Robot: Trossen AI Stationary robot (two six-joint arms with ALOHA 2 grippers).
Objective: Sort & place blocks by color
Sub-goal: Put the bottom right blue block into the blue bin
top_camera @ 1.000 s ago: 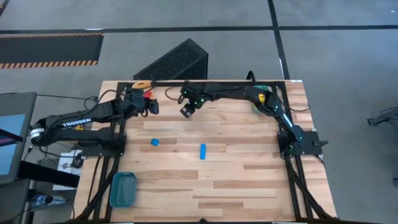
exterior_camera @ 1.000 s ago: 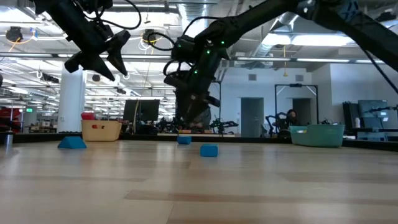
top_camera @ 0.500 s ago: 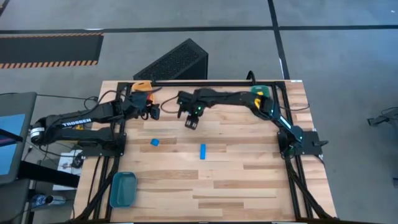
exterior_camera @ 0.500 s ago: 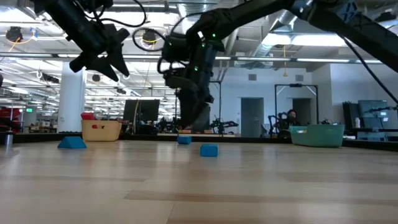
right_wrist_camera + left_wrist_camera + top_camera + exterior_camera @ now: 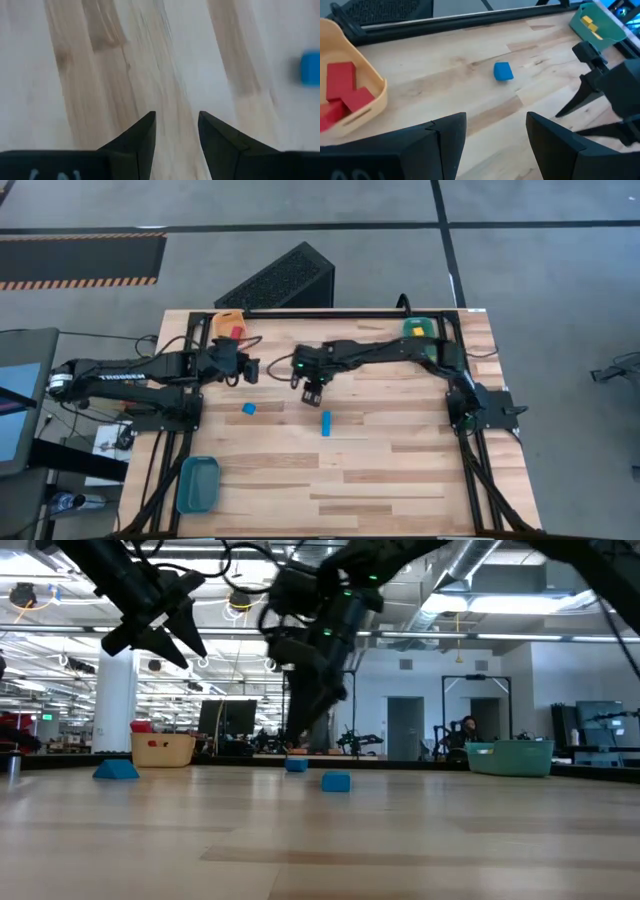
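A blue cube (image 5: 248,408) and a blue bar (image 5: 326,423) lie flat on the wooden table. My left gripper (image 5: 250,368) hangs open over the table on the far side of the cube. The left wrist view shows a blue cube (image 5: 503,71) ahead of its spread fingers. My right gripper (image 5: 312,392) is open above the table, just to the far side of the bar. A blue block (image 5: 311,68) shows at the edge of the right wrist view. Red blocks (image 5: 342,90) lie in the orange bin (image 5: 228,322). Yellow blocks (image 5: 590,24) lie in the green bin (image 5: 420,330).
A blue bin (image 5: 198,483) stands near the table's near left corner. A black rail (image 5: 330,311) runs along the far edge between the orange and green bins. The two grippers hang close together over the middle of the table, and bare wood stretches toward the near right.
My left gripper has drawn away from the orange bin toward the near edge and a little to the right. My right gripper has swung from the far middle toward the near edge and now hangs close to the blue bar. Both blue blocks have stayed in place.
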